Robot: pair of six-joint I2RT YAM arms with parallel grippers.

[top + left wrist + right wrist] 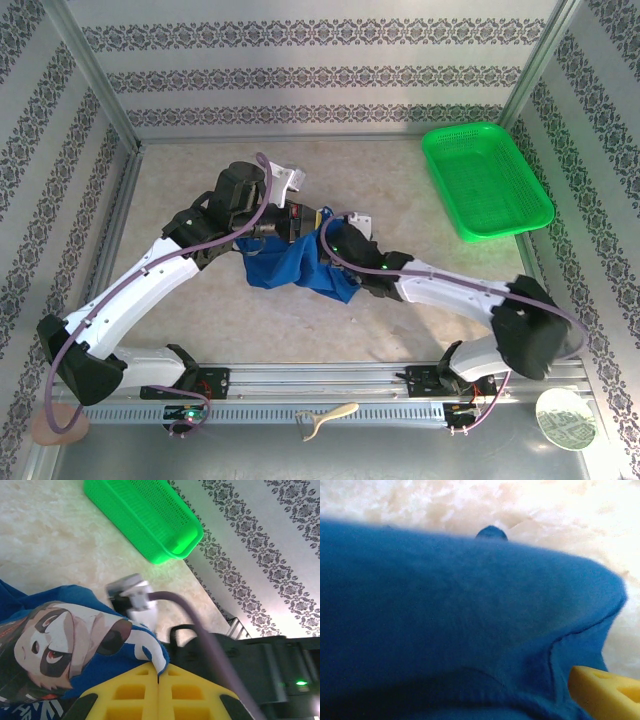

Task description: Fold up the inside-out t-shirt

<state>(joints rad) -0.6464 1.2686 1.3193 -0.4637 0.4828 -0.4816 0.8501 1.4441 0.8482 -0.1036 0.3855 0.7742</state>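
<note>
Beige marbled tabletop (200, 310), enclosed by walls (320, 75) with patterned bands. A green mesh basket (487, 180) sits at the far right corner. The t-shirt (290, 265) hangs lifted at centre. Left gripper (159, 676): jaws fully closed, pinching the printed fabric. Right gripper (338, 228): jaws spread wide, blue cloth draped against one of its fingers (602, 690).
</note>
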